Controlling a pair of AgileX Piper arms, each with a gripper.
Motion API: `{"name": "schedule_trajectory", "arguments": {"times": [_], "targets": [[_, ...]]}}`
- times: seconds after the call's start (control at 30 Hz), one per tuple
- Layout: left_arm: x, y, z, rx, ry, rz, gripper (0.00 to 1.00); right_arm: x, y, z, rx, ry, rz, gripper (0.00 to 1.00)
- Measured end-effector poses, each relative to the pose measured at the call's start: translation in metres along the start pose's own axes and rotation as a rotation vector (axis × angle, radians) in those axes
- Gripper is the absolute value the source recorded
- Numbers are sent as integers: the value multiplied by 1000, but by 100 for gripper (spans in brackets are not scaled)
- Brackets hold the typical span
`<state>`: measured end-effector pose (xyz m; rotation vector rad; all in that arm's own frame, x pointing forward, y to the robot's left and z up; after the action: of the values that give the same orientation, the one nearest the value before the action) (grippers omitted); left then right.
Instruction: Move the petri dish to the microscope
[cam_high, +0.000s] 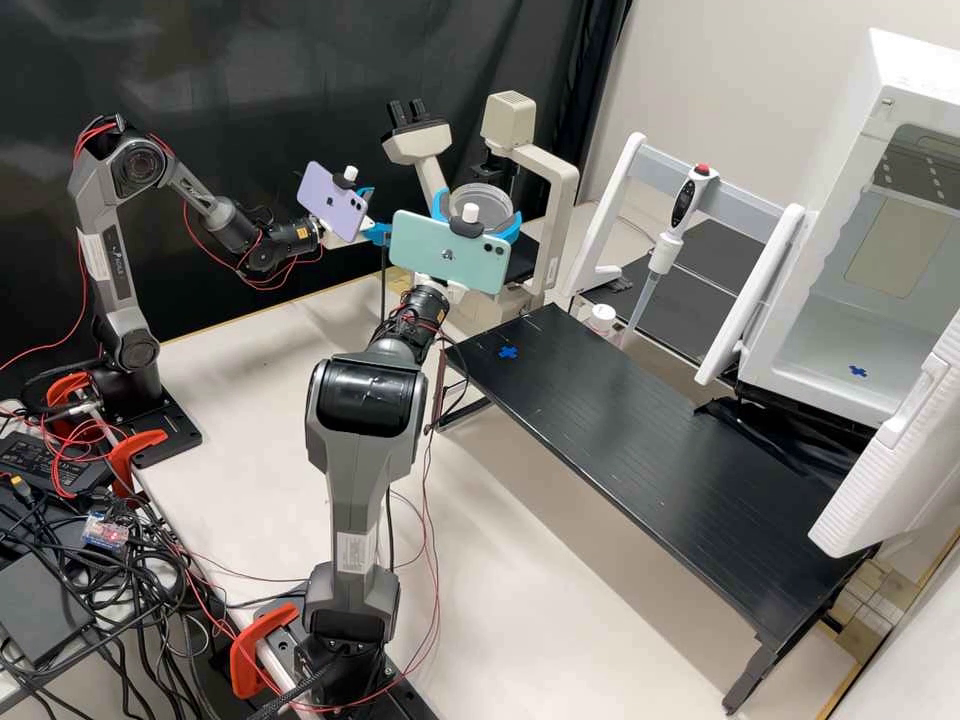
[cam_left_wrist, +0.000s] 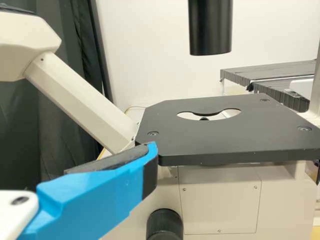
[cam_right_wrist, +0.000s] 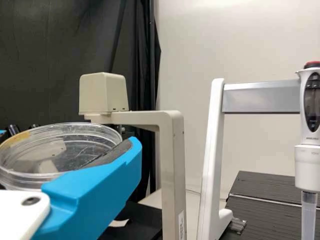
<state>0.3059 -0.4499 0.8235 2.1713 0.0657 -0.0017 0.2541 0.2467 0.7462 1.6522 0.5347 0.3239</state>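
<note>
While right tool (cam_high: 478, 217) grips petri dish (cam_right_wrist: 50, 155) | left tool (cam_high: 377, 214) open | microscope post (cam_right_wrist: 172, 175) near dish

The high view looked down from well off the microscope (cam_high: 563, 215); the left wrist view faced its stage (cam_left_wrist: 225, 137) close up; the right wrist view, nearly level, shared its lamp housing (cam_right_wrist: 103, 93) with the high view

Looks like a laboratory. Shows a microscope (cam_high: 415, 146) with twin eyepieces (cam_high: 396, 113) and a black stage (cam_left_wrist: 225, 137), a clear petri dish (cam_right_wrist: 55, 155), and a pipette (cam_high: 688, 200) hanging upright at a grey rail (cam_high: 745, 192). Also includes an open-fronted white cabinet (cam_high: 862, 165) and robot arms (cam_high: 350, 500) mounted at a pale worktop (cam_high: 240, 400).
</note>
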Motion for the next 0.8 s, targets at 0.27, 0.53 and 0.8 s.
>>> {"name": "schedule_trajectory", "arguments": {"times": [0.27, 0.53, 0.8], "targets": [[0, 0, 0, 0, 0, 0, 100, 11, -13, 5, -7, -14, -29, 0], [0, 0, 0, 0, 0, 0, 100, 25, -34, 8, -31, -9, -101, 0], [0, 0, 0, 0, 0, 0, 100, 49, -56, 16, -33, -43, -161, 0]]}}
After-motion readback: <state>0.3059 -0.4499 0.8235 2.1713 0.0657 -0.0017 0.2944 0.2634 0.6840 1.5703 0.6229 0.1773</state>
